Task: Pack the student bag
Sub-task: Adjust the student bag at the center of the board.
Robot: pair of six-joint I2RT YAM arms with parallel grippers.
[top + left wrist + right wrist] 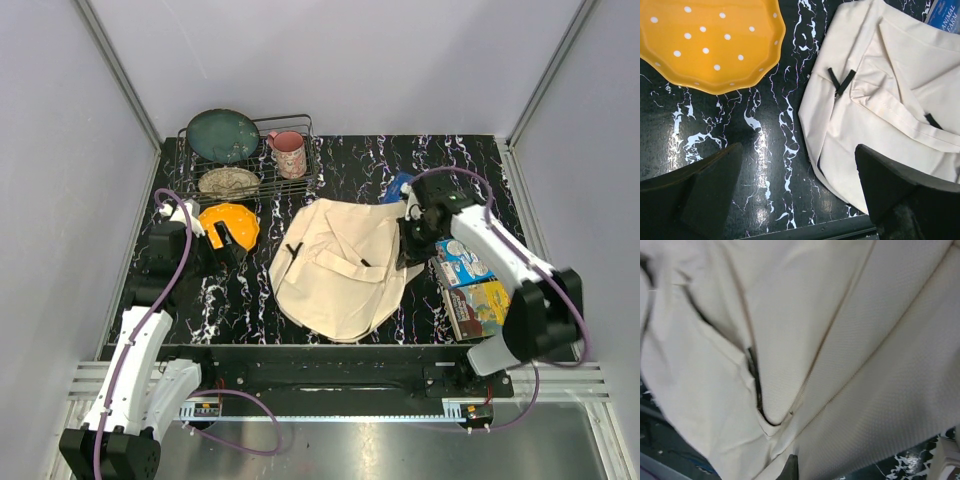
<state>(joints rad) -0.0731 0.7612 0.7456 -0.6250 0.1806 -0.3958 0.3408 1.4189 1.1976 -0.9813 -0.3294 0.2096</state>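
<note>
Here's the big, soft cream canvas student bag (335,270), lying flat in the middle of the black marbled worktop (715,125), flap side up. It looks light and floppy: it will sag and fold when lifted, and the cloth will slide and bunch instead of holding a shape. The best places to take it look like the flap hem, a seam or a strap, where the fabric is doubled.

The right arm's fingers (408,243) sit at the bag's upper right edge. They are closed tight, and with canvas filling the wrist view and creases running toward them, I judge they have pinched a fold of it.

The left arm's fingers (705,190) are spread wide over the worktop and hold nothing. The bag's left edge is just under the right-hand one, and the orange dotted plate (710,40) is beyond.
</note>
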